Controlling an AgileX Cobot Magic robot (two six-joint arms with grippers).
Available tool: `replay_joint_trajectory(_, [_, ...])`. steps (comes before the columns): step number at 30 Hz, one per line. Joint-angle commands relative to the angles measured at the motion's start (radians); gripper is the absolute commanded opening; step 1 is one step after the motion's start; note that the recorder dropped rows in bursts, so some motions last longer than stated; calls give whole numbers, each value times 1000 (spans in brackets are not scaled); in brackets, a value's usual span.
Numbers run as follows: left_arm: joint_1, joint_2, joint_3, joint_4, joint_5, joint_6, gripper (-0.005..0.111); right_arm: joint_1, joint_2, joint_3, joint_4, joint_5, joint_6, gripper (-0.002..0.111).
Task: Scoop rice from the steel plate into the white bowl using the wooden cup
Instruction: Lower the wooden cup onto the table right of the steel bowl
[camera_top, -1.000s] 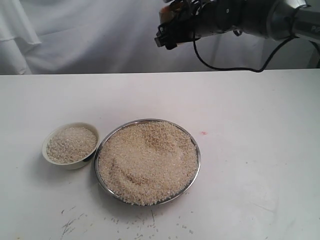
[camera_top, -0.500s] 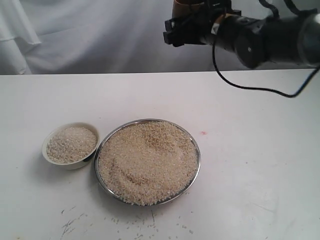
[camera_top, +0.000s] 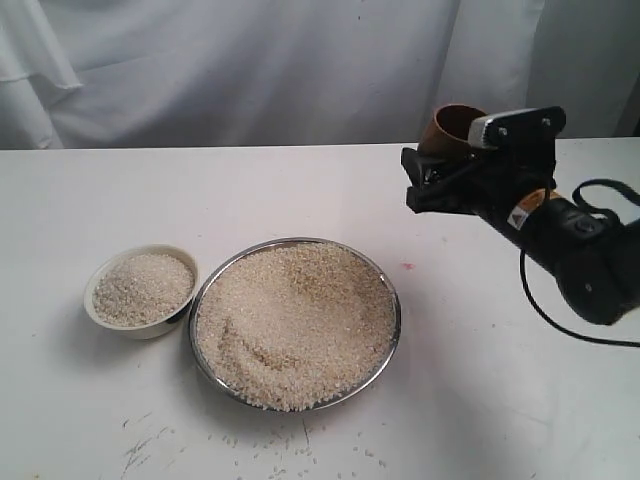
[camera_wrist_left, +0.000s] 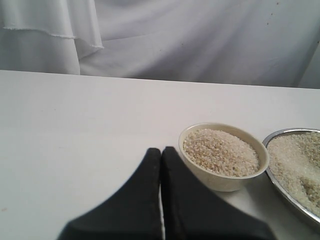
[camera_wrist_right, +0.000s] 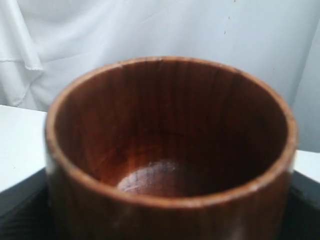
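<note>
Nearest the camera there are stray grains scattered on the surface, so spills are clearly a thing here. The left claw only shows in its own wrist view. Its fingers are pressed together with nothing between them, and the tips aim toward the white bowl.

Next comes the steel plate, heaped with rice pretty much rim to rim. The bowl sits just left of it, so close I can't tell if they touch, and it's already nearly full of rice.

Farther back and to the right, the right claw is pinching the wooden cup. The cup is upright, mouth up, and looks to be held off the surface, beyond the plate's far-right edge. The right wrist view looks straight into it and it's empty. Behind everything is a white curtain.

So I'd call this the end of the scooping, with the empty cup on its way down to the table. My advice for any further scoop:
- bring the cup over the heap and tip the mouth toward the grains
- push in shallow rather than digging for the metal
- level out before lifting
- take a small load, since that bowl hasn't got much room
- travel low across the plate so anything that falls lands back on rice
- pour slowly over the bowl's middle
</note>
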Motion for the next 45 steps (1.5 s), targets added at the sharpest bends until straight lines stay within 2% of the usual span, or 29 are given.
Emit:
replay_joint_trajectory(1, [-2,-5,5,-1,-6,-3,0,-12,65,35,-36,-99,34,0])
replay_joint_trajectory(7, [-2,-5,5,-1,-6,-3,0,-12,143,36,-161,-103,48,0])
replay_joint_trajectory(15, [-2,-5,5,-1,-6,-3,0,-12,154,93,-186,-48,30,0])
replay_joint_trajectory(22, [-2,-5,5,-1,-6,-3,0,-12,203,106,-188,-105,6,0])
replay_joint_trajectory(45, [-2,-5,5,-1,-6,-3,0,-12,217,106,-110,-121,-13,0])
